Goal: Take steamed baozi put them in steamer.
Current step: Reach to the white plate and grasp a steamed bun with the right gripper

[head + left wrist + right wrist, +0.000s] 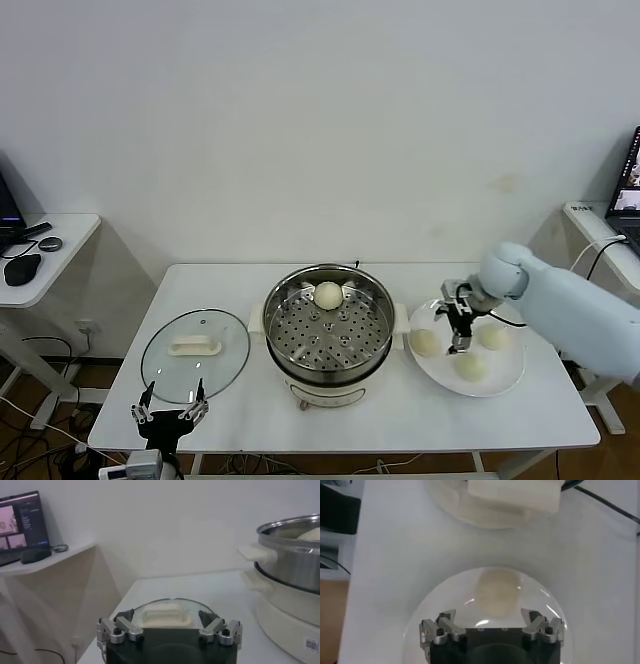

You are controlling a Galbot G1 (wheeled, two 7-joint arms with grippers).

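The steamer point(328, 330) stands mid-table, a shiny steel pot with a perforated tray, holding one baozi point(328, 294) at its far side. Three cream-white baozi lie on the white plate point(505, 380) to the right: one at the left point(425, 342), one at the front point(470, 366), one at the right point(494, 337). My right gripper point(457, 322) is open and empty above the plate, over the left baozi, which shows beyond its fingers in the right wrist view point(496, 591). My left gripper point(170, 408) is open and empty, parked at the table's front left.
The glass lid point(195, 354) with a white handle lies flat left of the steamer; it also shows in the left wrist view point(165, 612). A side desk point(45, 255) stands at far left. A laptop point(628, 195) sits at far right.
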